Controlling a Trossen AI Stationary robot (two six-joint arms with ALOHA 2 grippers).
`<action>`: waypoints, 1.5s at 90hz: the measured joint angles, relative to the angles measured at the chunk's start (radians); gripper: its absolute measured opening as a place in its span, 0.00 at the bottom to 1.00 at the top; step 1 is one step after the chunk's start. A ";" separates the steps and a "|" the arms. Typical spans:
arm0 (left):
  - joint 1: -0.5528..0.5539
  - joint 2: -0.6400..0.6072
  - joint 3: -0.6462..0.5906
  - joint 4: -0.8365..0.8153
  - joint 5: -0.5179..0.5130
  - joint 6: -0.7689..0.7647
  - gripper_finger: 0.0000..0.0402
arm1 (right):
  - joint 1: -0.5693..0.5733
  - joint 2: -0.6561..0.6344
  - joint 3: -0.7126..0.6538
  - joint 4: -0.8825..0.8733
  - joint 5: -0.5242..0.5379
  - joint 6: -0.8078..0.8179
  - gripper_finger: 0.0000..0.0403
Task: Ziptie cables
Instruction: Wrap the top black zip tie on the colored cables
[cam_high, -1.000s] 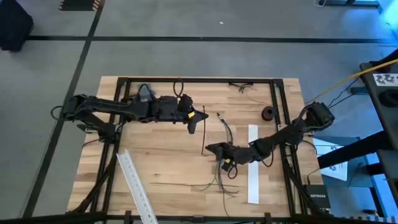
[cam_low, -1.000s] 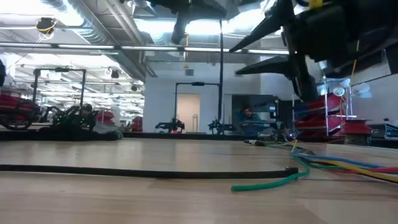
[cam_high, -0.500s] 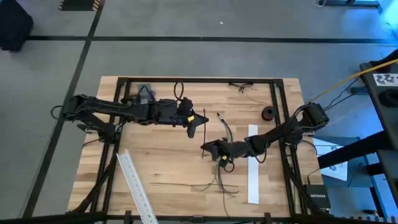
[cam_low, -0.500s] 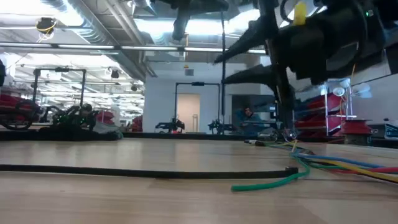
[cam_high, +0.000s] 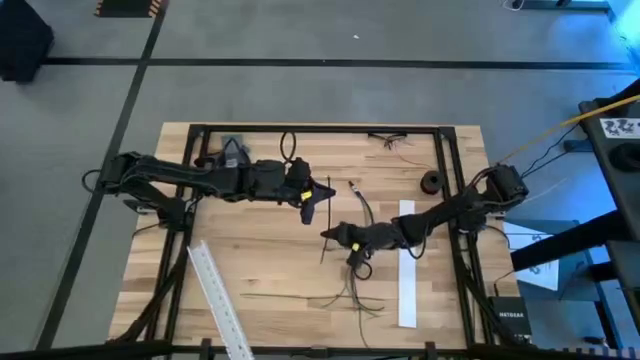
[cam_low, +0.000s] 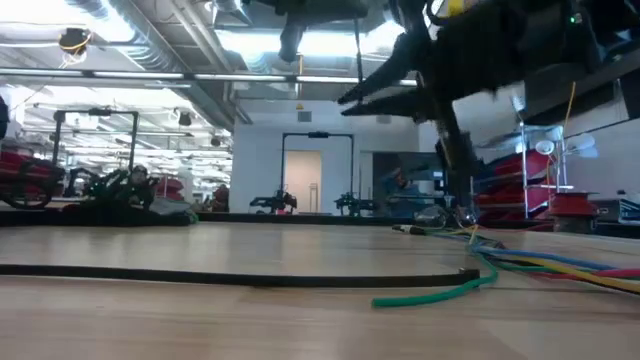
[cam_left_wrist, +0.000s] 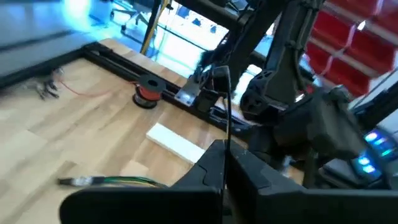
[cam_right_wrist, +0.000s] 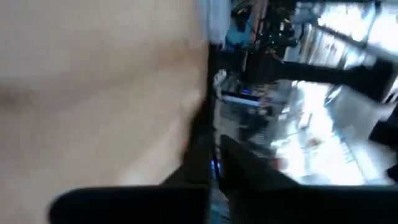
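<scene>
Pale butcher-block planks form the table (cam_high: 260, 240), on which the cables (cam_high: 345, 298), a bundle of multicoloured wires, run from the middle under the right arm towards the front edge, untouched by either arm. A thin black strip (cam_high: 326, 215), apparently the ziptie, is held upright over the middle of the table by the left gripper (cam_high: 310, 196); its jaws are seen in the left wrist view closed to a narrow slit on that strip, presumably so that the free end can be taken by the other arm. The right gripper (cam_high: 333, 236) is brought close beside the strip's lower end; in the low view its fingers appear spread apart with the strip between them, though the blurred right wrist view makes this uncertain. One end of the cable bundle (cam_high: 358, 205) lies just behind the right arm. A flat white strip (cam_high: 406, 262) lies under the right forearm, and a long white slotted strip (cam_high: 220, 300) lies diagonally at the front left. A small dark spool (cam_high: 431, 181) rests near the far right corner. The cables are partly overhung by the right wrist, which could hinder gathering them.
</scene>
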 joint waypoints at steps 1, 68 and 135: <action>0.001 0.000 0.000 -0.001 0.000 0.011 0.00 | 0.000 0.000 0.000 0.002 -0.013 0.036 0.02; -0.017 0.000 0.001 -0.099 -0.318 0.849 0.00 | -0.329 -0.076 -0.004 0.017 -0.600 1.313 0.00; -0.050 -0.009 0.002 0.031 -0.590 1.141 0.00 | -0.471 -0.226 -0.005 0.198 -0.736 1.980 0.00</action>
